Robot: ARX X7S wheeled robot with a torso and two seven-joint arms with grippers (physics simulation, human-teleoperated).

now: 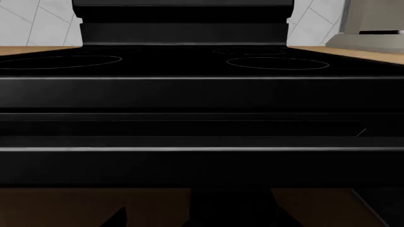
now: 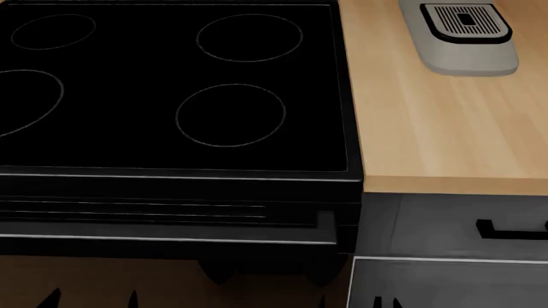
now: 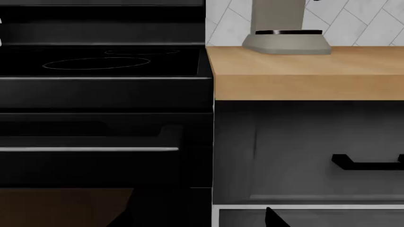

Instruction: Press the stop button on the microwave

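Microwave and stop button appear in no view, so which way they lie from either arm cannot be judged. Ahead is a black glass-top stove [image 2: 171,90]; to its right, a light wooden counter [image 2: 428,122] bearing a grey appliance base [image 2: 466,35]. Only dark finger tips show low down; their spread cannot be told.

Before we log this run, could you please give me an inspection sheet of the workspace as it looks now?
Surface: wooden countertop beside a black stove with ring-marked burners.
Job's things: microwave and its stop button, nothing seen.
Clutter: a grey appliance at the back of the countertop.
Grippers: only dark tips at the frame edges; open or shut cannot be told.
Cables: nothing seen.
Surroundings: white tiled wall, dark drawer with a black handle, oven door handle.
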